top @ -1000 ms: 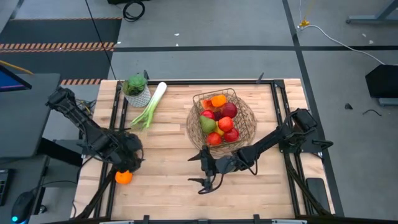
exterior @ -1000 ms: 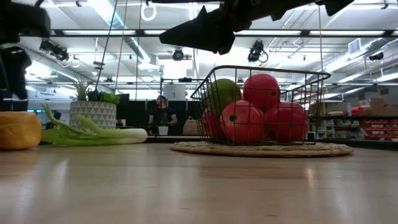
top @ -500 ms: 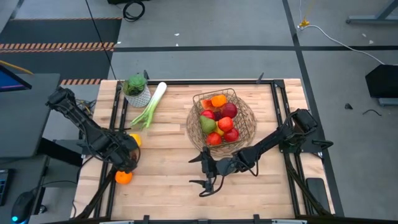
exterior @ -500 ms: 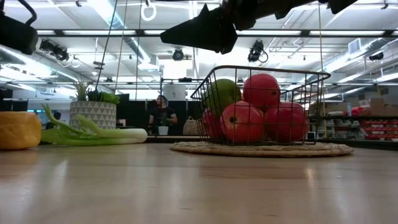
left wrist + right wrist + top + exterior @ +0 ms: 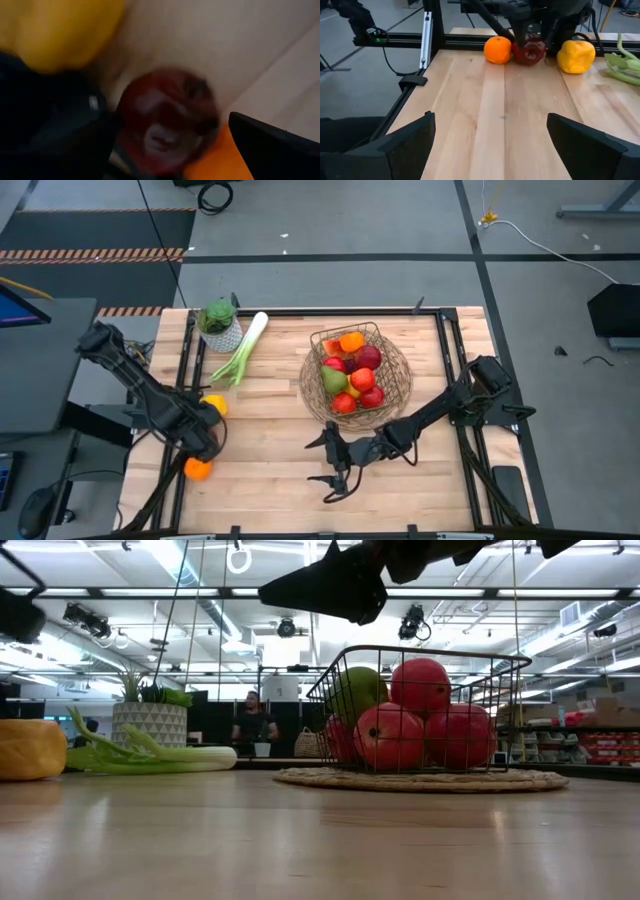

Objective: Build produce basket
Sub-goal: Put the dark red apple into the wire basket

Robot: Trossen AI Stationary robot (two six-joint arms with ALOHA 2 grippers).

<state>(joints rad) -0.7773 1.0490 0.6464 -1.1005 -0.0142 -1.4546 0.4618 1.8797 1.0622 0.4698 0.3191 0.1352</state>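
Observation:
My left gripper (image 5: 203,442) is down near the table's left near corner, open. Its fingers stand on either side of a red apple (image 5: 167,122), which lies on the table between a yellow pepper (image 5: 576,56) and an orange (image 5: 497,50). In the high view the gripper hides the apple. The basket (image 5: 400,375) sits right of centre on its woven base and holds red apples, a green pear and an orange. A leek (image 5: 240,350) lies at the far left. My right gripper (image 5: 335,470) hovers open, near of the basket. My left gripper comes at the red apple from above, one finger (image 5: 75,135) close against the apple's side (image 5: 125,125) and the other finger (image 5: 270,145) apart from it. I cannot tell whether any finger touches. The apple rests on the table.
A green plant in a white pot (image 5: 218,320) stands at the far left corner beside the leek's leaves. Black rails (image 5: 185,360) run along the table's left and right sides. Bare wood lies between the two grippers (image 5: 265,450). A person stands in the room behind (image 5: 250,725).
My left gripper has moved a little toward the table's near edge, uncovering the yellow pepper that it hid a second ago. The orange and the basket have stayed in place.

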